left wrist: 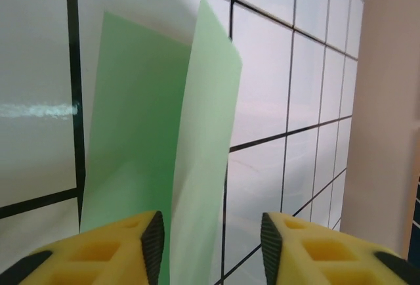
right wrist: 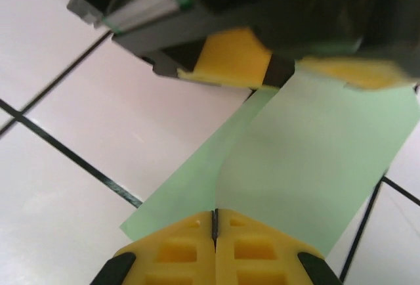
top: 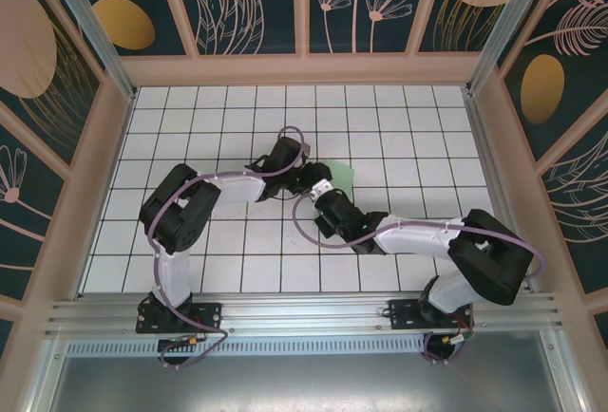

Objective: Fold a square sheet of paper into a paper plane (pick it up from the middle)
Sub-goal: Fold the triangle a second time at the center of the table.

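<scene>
Near the middle of the white gridded table [top: 190, 108], the square sheet of paper [top: 341, 178] is seen as a pale green patch just beyond the point where the 2 arms meet, with the left gripper [top: 305, 176] reaching it from the left and the right gripper [top: 326, 188] from the near right. In the left wrist view, the sheet [left wrist: 134, 147] is found bent along a lengthwise fold: 1 darker part is laid flat on the tiles, while 1 lighter flap is raised on edge beside it, leaning slightly to the right. The left gripper [left wrist: 210, 239] is shown with its 2 yellow fingers [left wrist: 121, 255] spread apart; the lower end of the raised flap runs down between them, close to the left-hand finger, and no contact with either pad can be made out. In the right wrist view, the right gripper [right wrist: 214, 224] is seen with its 2 yellow fingers [right wrist: 174, 255] pressed tightly together, so that only a thin dark seam is left between them, and the near edge of the sheet [right wrist: 315, 153] is taken into that seam, so the paper appears to be pinched there. At the far end of the same view, the left gripper [right wrist: 289, 78] is seen above the sheet, its fingers set apart on either side of the paper. A beige frame post [left wrist: 387, 101] is visible at the table's edge.
</scene>
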Tool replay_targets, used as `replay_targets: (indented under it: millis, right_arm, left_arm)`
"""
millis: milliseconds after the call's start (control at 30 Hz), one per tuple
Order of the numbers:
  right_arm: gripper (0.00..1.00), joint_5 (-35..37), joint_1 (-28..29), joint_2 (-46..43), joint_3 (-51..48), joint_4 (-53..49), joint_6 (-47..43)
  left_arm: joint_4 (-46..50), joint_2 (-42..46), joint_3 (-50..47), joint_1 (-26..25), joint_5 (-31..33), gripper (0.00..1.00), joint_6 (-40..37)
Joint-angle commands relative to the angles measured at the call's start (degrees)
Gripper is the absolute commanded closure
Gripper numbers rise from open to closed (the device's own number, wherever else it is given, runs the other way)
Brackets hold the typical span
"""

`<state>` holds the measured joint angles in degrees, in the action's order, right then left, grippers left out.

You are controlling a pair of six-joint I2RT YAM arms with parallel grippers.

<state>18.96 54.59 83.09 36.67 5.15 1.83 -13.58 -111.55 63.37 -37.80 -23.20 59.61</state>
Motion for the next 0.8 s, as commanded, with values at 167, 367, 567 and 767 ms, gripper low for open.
replay_targets:
  millis: [167, 367, 567, 767]
  right_arm:
    - [1.00, -25.45, -5.38, -3.28, 1.28, 4.36, 5.56]
    - [1.00, -35.01, -8.79, -2.92, 0.60, 7.98, 8.64]
    - [1.00, -45.29, -14.54, -2.44, -2.24, 12.78, 12.48]
    - [1.00, -53.34, -20.17, 1.10, -4.32, 17.50, 16.82]
  left_arm:
    - [1.63, 10.53, -6.82, 4.03, 7.62, 0.46, -1.89]
    - [3.09, 12.89, -7.30, 4.14, 9.17, 0.46, -3.76]
    - [2.93, 11.91, -7.13, 4.22, 7.50, 0.49, -5.06]
    - [4.04, 10.65, -6.47, 4.17, 5.90, 0.51, -6.99]
